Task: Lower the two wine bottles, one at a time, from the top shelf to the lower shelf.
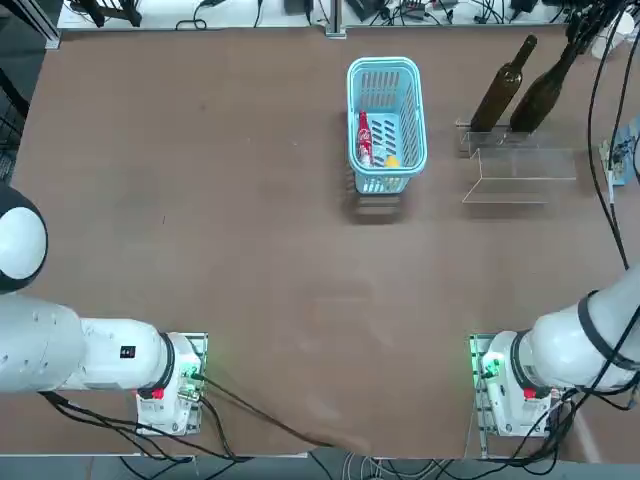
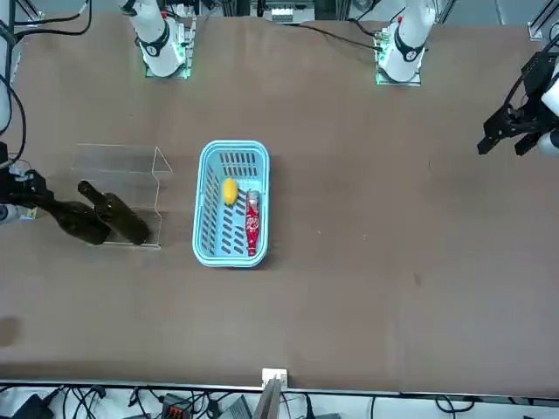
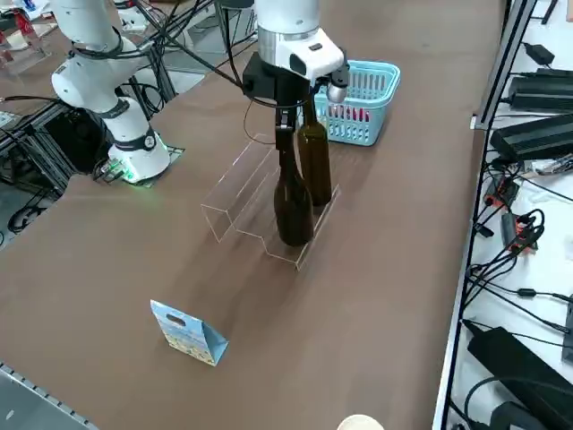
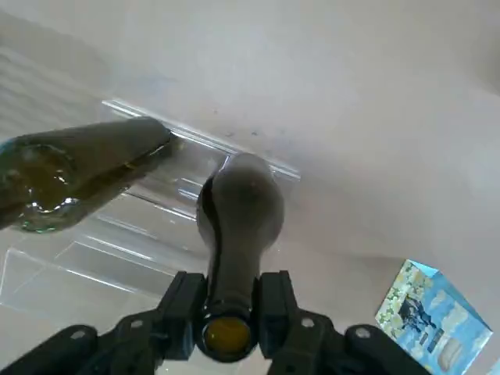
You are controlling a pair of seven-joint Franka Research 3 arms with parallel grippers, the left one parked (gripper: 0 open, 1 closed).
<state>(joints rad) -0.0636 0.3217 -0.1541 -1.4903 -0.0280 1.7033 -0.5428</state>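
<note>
Robot arm grips one of two wine bottles, both on the lower step of a clear stand.

Two dark glass bottles stand upright side by side on the lower shelf (image 1: 500, 140) of a see-through stepped stand, near a light-blue basket (image 1: 386, 120). The right gripper (image 4: 227, 316) sits above the stand, its two fingers closed around the neck of the near bottle (image 3: 292, 202), seen clearly from the wrist camera. The other bottle (image 3: 314, 161) stands free just beside it. The top shelf (image 1: 520, 190) holds nothing. Judging from this, both bottles are lowered: one is still grasped, and no moves remain. A small printed paper bag (image 3: 188, 333) stands well apart on the table.
</note>
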